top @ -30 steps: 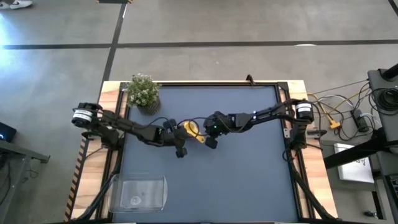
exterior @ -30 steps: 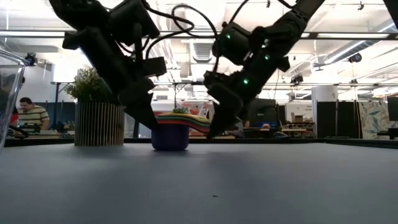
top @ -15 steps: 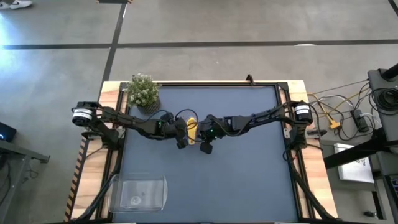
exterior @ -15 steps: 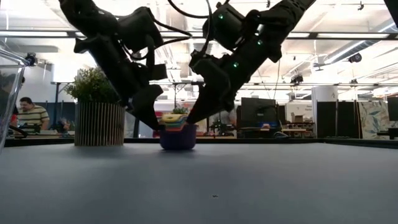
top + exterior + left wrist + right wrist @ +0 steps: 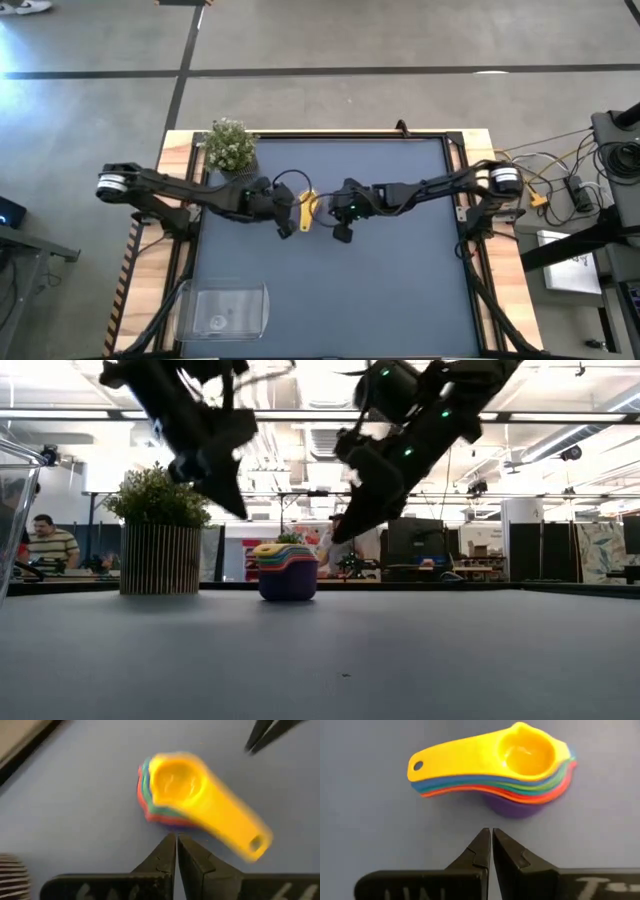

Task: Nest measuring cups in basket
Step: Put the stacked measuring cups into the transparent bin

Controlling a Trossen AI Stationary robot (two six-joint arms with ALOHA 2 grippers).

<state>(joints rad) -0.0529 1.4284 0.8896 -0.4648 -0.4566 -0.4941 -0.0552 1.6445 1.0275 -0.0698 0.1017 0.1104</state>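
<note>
The measuring cups [image 5: 308,205] stand nested in one stack on the dark table top near its middle, the purple cup at the bottom and the yellow one on top, as the low view [image 5: 287,570] shows. My left gripper [image 5: 291,216] hangs shut and empty just left of the stack and above it [image 5: 238,510]. My right gripper [image 5: 338,219] hangs shut and empty just right of it [image 5: 341,536]. Both wrist views show the stack beyond shut fingertips [image 5: 176,840] [image 5: 491,836]. The clear basket [image 5: 230,308] rests near the table's front left corner.
A small potted plant [image 5: 230,146] stands at the far left corner, left of the stack in the low view [image 5: 160,550]. The basket's clear wall shows at the low view's left edge [image 5: 14,510]. Open table surface lies toward the near and right sides.
Both grippers stood close on either side of the stack with their fingertips at it; both have since risen and drawn apart, left gripper toward the left, right toward the right. The cups' handles have swung from pointing right to pointing toward the near side and the stack has shifted slightly right.
</note>
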